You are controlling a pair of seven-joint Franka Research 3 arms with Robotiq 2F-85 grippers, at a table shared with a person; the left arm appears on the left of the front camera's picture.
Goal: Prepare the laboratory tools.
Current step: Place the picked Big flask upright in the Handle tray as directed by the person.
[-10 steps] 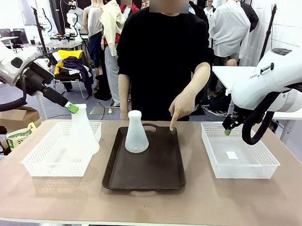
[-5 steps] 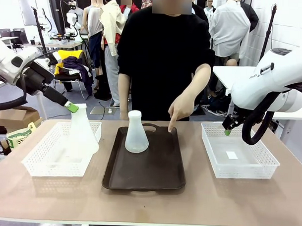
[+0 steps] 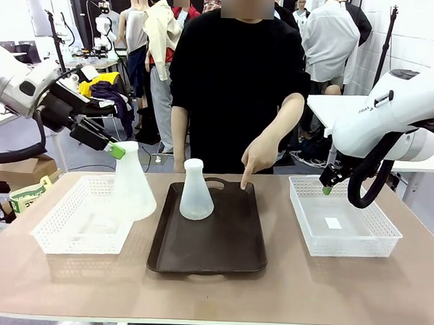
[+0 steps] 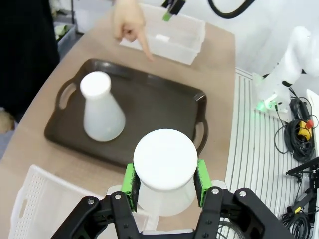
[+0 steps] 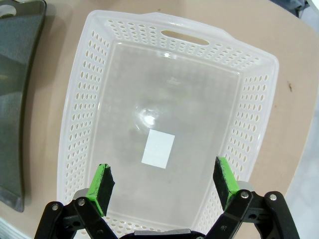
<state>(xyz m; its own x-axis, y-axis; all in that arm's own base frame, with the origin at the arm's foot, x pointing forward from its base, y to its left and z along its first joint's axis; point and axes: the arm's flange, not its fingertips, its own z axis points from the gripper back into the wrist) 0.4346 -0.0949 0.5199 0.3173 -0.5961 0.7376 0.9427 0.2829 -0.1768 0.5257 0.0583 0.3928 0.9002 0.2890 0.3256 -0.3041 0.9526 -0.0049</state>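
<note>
Above the left basket's (image 3: 79, 225) inner edge, one flask (image 3: 133, 182) is gripped at its neck by the left tool (image 3: 117, 150), another flask (image 3: 196, 190) stands on the tray (image 3: 228, 245), and the right tool (image 5: 163, 183) is spread wide.

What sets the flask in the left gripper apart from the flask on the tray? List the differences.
The gripped flask is held by its neck in the left gripper, lifted above the left basket; the tray flask stands free on the dark tray. The gripped flask hangs between basket and tray; the tray flask stands near the tray's far left corner. Both are frosted white and conical, but the gripped one is tilted and the tray one upright.
</note>
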